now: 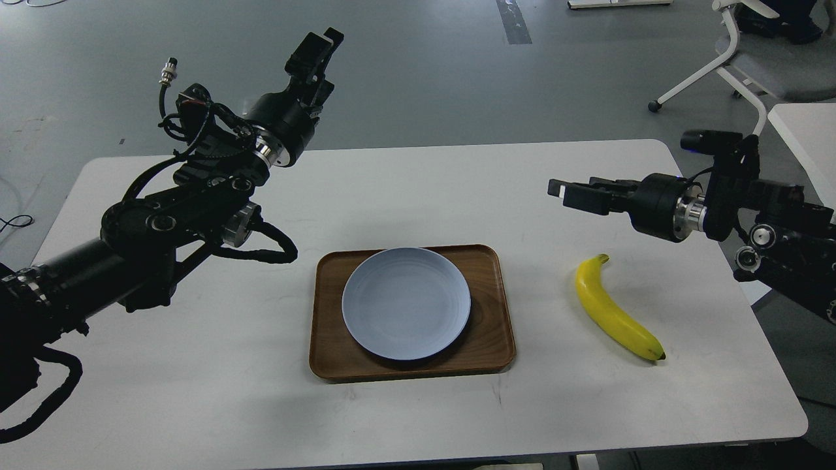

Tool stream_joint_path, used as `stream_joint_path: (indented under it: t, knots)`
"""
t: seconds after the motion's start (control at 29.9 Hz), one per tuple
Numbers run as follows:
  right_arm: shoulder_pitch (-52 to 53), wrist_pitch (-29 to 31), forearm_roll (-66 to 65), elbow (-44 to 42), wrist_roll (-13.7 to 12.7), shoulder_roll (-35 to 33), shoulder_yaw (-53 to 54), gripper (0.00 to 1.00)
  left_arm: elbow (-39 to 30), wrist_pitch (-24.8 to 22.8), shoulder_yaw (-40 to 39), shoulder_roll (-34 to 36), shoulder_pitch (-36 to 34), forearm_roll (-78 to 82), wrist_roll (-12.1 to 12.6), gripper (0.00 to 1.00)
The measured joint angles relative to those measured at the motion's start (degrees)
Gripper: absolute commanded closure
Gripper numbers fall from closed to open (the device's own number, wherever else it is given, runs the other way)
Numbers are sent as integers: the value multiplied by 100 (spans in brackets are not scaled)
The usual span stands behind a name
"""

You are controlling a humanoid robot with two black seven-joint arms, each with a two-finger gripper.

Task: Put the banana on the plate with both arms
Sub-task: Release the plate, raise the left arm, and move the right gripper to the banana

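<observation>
The yellow banana (614,313) lies on the white table, right of the tray, untouched. The pale blue-grey plate (406,303) sits empty on the brown wooden tray (496,339). My left gripper (320,46) is raised high above the table's far left part, pointing up and away, far from the plate, holding nothing. My right gripper (567,193) hangs level above the table, up and left of the banana's stem end, holding nothing. Both grippers show side-on, so I cannot make out the gap between their fingers.
The white table (196,391) has its right edge close to the banana. A white chair (744,59) and another white table corner (803,130) stand at the far right behind my right arm.
</observation>
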Motion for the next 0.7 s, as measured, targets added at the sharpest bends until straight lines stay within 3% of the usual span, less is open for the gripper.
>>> stream_joint_path:
  t: [0.07, 0.13, 0.5, 0.7]
  knots:
    - [-13, -12, -523, 146, 111, -231, -185, 3, 3, -86, -232, 100, 8, -252, 359, 2]
    - [-65, -20, -843, 366, 204, -385, -341, 3, 4, -219, -354, 188, 29, -350, 526, 2]
    - [-716, -284, -1179, 832, 223, -633, -724, 3, -196, -372, -417, 501, 88, -395, 572, 2]
    - [-1063, -452, -1181, 801, 200, -633, -684, 4, -585, -869, -935, 716, 272, -408, 571, 2]
